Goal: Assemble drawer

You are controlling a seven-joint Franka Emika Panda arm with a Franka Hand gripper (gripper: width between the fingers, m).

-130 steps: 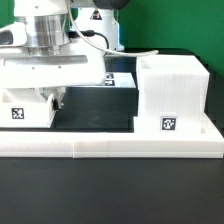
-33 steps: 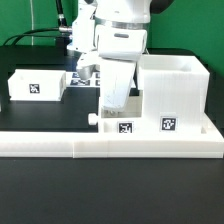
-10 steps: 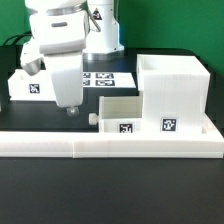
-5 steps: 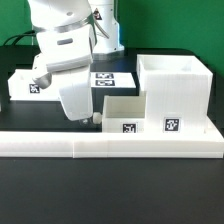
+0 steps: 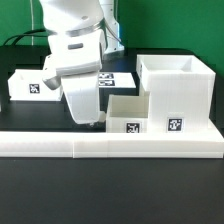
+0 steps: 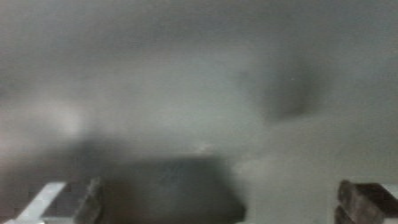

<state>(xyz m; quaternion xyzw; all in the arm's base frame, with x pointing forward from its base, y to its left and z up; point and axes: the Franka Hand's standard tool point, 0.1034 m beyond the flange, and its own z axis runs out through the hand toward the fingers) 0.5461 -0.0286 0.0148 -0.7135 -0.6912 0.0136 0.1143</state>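
— Well, where are the drawer parts?
— In the exterior view the big casing (image 5: 175, 92) stands on the black bench (image 5: 35, 115) at three o'clock. One small box (image 5: 127, 117) touches the casing's nine o'clock side. The other box (image 5: 28, 85) lies well apart, at ten o'clock.
— And the jaws?
— Pointing down, just beside the small box at its nine o'clock. The blurred wrist view shows them apart.

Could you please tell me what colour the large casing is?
The casing is white, seen best in the exterior view.
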